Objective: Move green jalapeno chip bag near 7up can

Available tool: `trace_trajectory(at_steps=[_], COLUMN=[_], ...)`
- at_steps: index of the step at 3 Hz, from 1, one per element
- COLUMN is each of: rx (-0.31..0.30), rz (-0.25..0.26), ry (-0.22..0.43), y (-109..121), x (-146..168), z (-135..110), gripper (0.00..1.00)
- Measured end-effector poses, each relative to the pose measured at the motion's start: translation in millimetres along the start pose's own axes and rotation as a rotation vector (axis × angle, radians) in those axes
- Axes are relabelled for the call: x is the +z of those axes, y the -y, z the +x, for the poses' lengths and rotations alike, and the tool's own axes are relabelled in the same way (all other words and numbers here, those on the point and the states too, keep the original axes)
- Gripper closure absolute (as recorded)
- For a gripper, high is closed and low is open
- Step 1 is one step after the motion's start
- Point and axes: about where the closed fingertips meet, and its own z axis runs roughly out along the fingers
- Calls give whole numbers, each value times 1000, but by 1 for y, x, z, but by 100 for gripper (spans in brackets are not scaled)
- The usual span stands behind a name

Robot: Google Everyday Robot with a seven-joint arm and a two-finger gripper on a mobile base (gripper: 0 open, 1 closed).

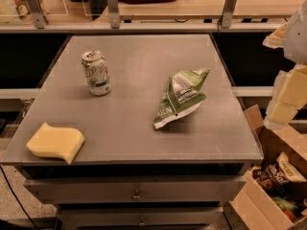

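The green jalapeno chip bag [181, 97] lies crinkled on the grey table [144, 133], right of centre, with its green and white side up. The 7up can [96, 73] stands upright at the table's left middle, well apart from the bag. My gripper [284, 104] hangs at the right edge of the view, beyond the table's right edge and to the right of the bag, touching nothing.
A yellow sponge [55, 142] lies at the table's front left corner. An open cardboard box [276, 176] with snack bags stands on the floor at the right. A shelf with metal posts [113, 6] runs behind the table.
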Motion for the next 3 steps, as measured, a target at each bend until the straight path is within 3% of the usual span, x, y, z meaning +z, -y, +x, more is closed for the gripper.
trace_trajectory(at_steps=[1, 2, 3], rx=[-1, -43, -116], rz=[2, 45, 87], ry=[1, -15, -5], y=[0, -2, -7], x=[0, 8, 37], z=[-1, -11, -34], gripper=[0, 0, 0])
